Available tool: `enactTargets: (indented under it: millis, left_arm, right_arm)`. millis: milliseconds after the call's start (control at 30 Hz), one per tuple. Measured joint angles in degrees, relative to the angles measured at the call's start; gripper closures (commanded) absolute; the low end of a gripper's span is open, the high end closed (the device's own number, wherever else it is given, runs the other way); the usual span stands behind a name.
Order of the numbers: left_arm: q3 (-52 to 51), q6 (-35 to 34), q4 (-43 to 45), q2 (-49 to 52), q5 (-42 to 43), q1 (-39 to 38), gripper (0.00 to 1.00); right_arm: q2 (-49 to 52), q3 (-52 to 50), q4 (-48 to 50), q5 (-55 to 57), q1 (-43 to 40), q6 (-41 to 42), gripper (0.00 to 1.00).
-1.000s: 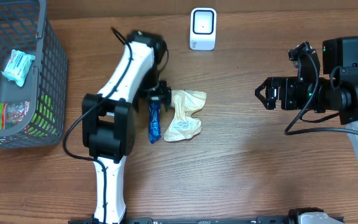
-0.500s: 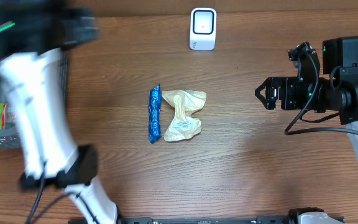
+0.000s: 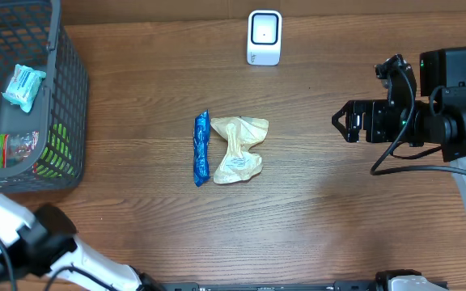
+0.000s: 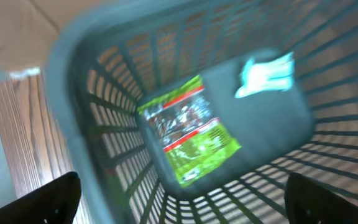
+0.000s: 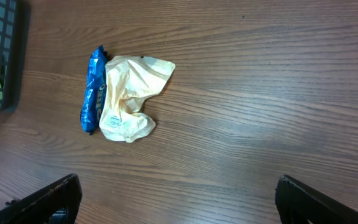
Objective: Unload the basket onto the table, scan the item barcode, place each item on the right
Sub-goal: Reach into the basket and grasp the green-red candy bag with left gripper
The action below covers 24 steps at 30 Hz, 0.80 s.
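Note:
A blue packet (image 3: 201, 148) and a crumpled cream packet (image 3: 239, 149) lie side by side, touching, at mid-table; both also show in the right wrist view, the blue packet (image 5: 93, 90) left of the cream packet (image 5: 129, 99). The white barcode scanner (image 3: 264, 36) stands at the back edge. My left gripper (image 4: 182, 211) is open and empty, hovering over the grey basket (image 4: 79, 93), looking down on a green packet (image 4: 191, 130) and a teal packet (image 4: 266, 74). My right gripper (image 3: 349, 121) is open and empty at the right, well apart from the packets.
The grey wire basket (image 3: 69, 97) fills the far left of the table with the teal packet (image 3: 24, 85) and green packet (image 3: 23, 149) inside. My left arm (image 3: 23, 242) sweeps blurred across the lower left corner.
My left arm has left the blue packet and swung far left to the basket, its jaws opening wider. The blue packet stays beside the cream one. The right arm is still.

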Motion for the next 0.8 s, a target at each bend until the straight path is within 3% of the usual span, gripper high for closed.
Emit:
enactTargets:
  millis: [333, 800]
  left_arm:
    - [-1.55, 0.9, 3.78, 16.5, 3.04, -0.76, 0.04]
    - [-5.44, 1.92, 5.05, 20.63, 0.26, -5.51, 0.02]
  right_arm:
    - [0.0, 0.02, -1.09, 0.0, 0.0, 0.02, 0.0]
    - [0.0, 0.0, -1.01, 0.0, 0.0, 0.02, 0.0]
